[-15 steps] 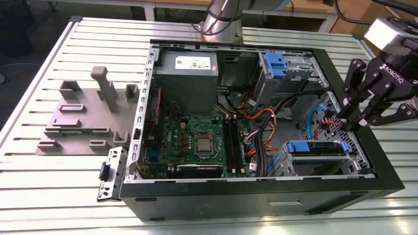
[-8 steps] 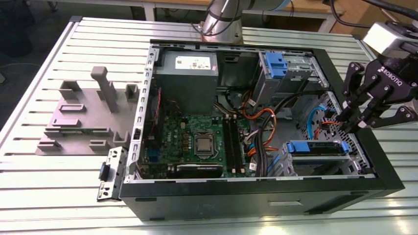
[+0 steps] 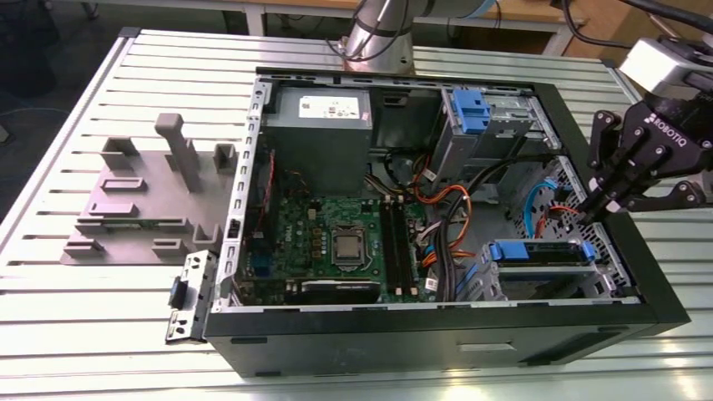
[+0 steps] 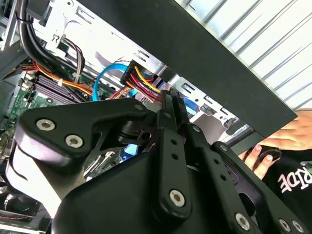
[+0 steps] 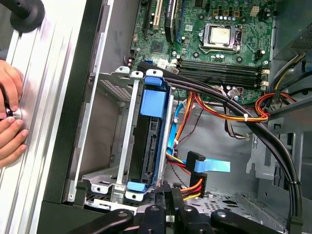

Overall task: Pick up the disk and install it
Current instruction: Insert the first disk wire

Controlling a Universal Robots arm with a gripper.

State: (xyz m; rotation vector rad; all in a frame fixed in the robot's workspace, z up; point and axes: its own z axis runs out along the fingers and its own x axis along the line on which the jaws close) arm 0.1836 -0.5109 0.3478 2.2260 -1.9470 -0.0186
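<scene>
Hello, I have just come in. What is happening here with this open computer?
A robot arm is working at an open computer case that lies on a slatted table. Its gripper hangs at the case's wall on the exterior view's right, jaws closed on some thin coloured wires. The disk with blue rails already sits in its metal bay inside the case. In the first wrist view a person's hand rests on the table beside the case.

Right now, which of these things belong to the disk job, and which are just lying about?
Part of the job: the disk, sitting in its metal bay inside the computer case; the gripper, jaws shut, close by.

Lying about: the grey fixture and a loose bracket on the table; a person's hand beside the case.
</scene>
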